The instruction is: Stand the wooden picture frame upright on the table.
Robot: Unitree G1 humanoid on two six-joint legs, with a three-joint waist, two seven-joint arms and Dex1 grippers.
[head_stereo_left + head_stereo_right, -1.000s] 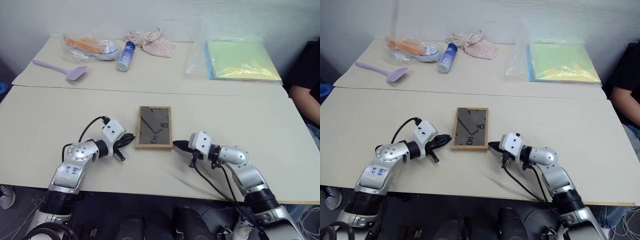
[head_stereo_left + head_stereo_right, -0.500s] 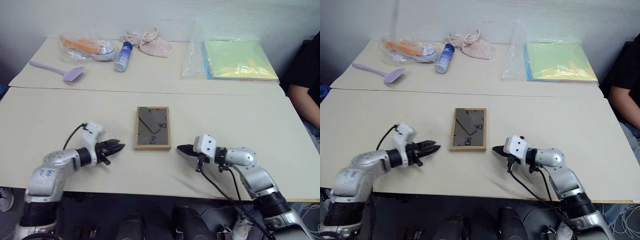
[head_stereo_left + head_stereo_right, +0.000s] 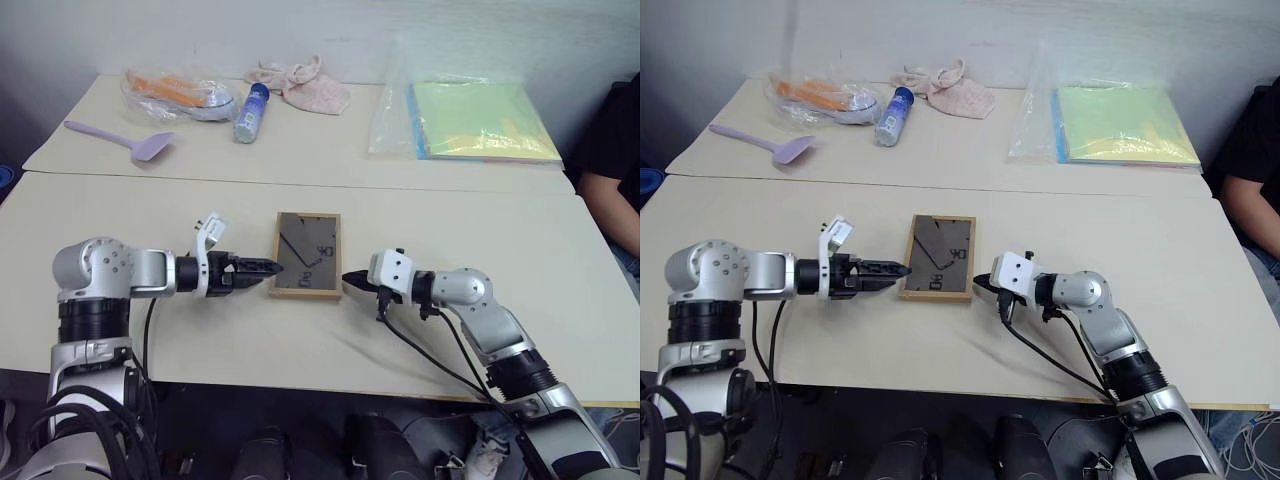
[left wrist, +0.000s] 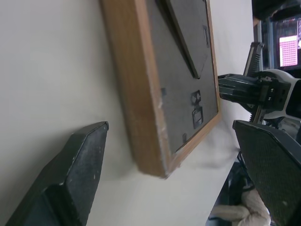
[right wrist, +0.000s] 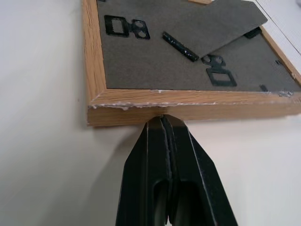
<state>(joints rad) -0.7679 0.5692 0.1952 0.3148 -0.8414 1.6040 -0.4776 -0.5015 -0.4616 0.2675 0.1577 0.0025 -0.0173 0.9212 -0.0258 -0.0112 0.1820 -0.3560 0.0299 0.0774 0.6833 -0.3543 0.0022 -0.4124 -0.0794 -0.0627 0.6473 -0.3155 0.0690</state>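
Note:
The wooden picture frame (image 3: 307, 255) lies flat, face down on the table (image 3: 120, 215), its dark grey back and fold-out stand (image 5: 211, 35) facing up. My left gripper (image 3: 268, 267) points slantwise down toward the frame's left edge. It is open, and in the left wrist view its fingers (image 4: 80, 174) spread wide with the frame's near corner (image 4: 153, 150) between them. My right gripper (image 3: 348, 281) is shut, and its tips (image 5: 162, 123) rest against the frame's right edge near the front corner.
Along the back of the table lie a purple spatula (image 3: 130, 138), a plastic bag of orange items (image 3: 175, 90), a blue bottle (image 3: 252, 110), a pink cloth (image 3: 305, 85) and a green-yellow paper pack in clear plastic (image 3: 480, 120). A person (image 3: 615, 150) sits at the right edge.
My left gripper has opened, rolled over and swung in to point at the frame's left edge. My right gripper, still shut, has edged up to the frame's right edge. The frame has not moved.

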